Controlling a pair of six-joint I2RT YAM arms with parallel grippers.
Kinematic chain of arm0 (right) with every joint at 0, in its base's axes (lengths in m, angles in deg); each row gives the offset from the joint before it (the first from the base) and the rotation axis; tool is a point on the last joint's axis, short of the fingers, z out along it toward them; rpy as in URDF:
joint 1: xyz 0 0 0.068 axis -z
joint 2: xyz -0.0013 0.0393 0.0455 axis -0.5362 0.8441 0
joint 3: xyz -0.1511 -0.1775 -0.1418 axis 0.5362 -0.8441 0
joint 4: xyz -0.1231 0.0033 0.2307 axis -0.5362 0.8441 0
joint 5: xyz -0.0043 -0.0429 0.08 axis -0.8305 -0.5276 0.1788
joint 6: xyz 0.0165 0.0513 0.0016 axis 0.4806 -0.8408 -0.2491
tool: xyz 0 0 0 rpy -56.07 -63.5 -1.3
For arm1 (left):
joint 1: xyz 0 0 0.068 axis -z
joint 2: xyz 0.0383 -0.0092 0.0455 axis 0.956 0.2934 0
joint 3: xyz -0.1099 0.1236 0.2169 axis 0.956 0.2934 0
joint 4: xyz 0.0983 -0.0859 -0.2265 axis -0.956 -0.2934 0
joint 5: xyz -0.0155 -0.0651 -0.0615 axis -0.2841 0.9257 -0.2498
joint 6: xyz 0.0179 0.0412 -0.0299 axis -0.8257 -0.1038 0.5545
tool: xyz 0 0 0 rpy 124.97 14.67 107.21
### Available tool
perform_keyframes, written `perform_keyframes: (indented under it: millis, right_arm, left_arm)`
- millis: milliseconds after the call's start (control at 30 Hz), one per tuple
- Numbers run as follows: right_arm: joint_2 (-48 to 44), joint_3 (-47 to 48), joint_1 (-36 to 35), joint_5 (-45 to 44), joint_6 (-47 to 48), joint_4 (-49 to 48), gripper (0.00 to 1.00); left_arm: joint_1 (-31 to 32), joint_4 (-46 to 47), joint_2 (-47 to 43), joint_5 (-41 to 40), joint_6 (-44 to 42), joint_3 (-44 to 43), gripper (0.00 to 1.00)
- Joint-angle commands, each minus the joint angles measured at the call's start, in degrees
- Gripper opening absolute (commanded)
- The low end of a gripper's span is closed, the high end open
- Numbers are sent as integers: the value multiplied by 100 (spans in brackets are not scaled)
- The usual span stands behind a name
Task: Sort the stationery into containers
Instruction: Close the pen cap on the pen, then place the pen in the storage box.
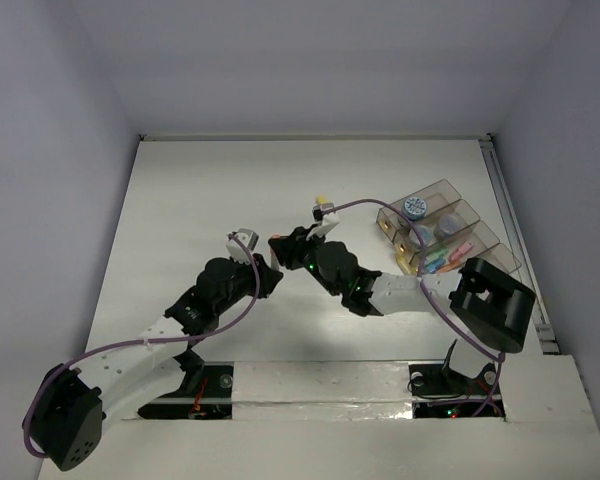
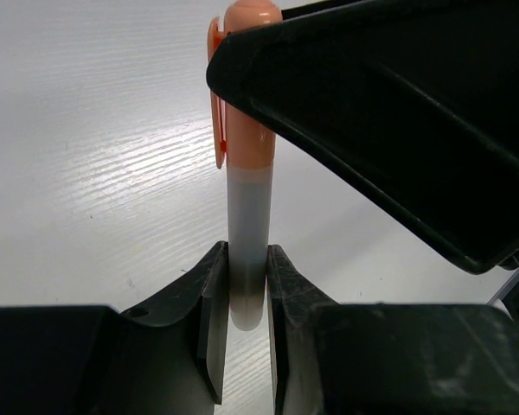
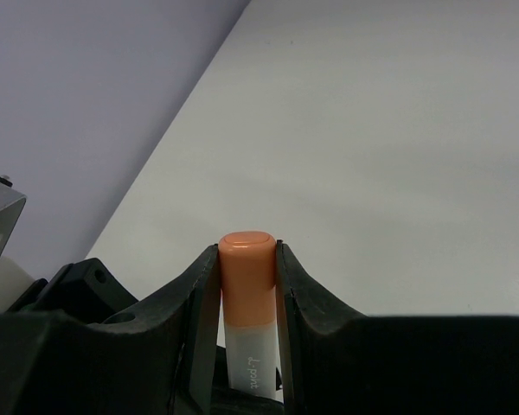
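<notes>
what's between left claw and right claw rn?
An orange-capped pen: left claw pinches its grey barrel, right claw its cap. Both wrist views show it.

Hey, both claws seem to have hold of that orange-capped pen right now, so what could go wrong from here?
1. The left claw pinches the pale barrel of the orange-capped pen while the right claw clamps its cap. If the arms pull apart, the cap may come off.
2. If both let go, the pen would likely drop onto the table, well short of the organiser tray.
</notes>
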Motion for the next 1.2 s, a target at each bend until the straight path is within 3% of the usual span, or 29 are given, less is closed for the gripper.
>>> perform_keyframes:
  millis: [0, 333, 600, 767, 1033, 1167]
  right_arm:
    - [121, -468, -504, 1069, -322, 1214, 0]
    - [51, -750, -618, 841, -542, 1135, 0]
    - [-169, 49, -162, 76, -410, 1540, 0]
    - [94, 954, 287, -170, -261, 1688, 0]
    - [455, 2133, 1700, -970, -234, 1706, 0]
    - [-97, 1827, 2220, -1198, -85, 2066, 0]
  left_arm:
    - [-327, 1896, -170, -1267, 110, -576, 0]
    - [-327, 2046, 41, -1074, 233, -955, 0]
    - [-327, 1958, 15, -197, 637, -428, 0]
    - [-327, 1853, -344, 271, 708, -76, 31]
    - [-327, 1423, -1100, 904, 656, 302, 53]
    - [-265, 1254, -1802, 957, 743, 600, 65]
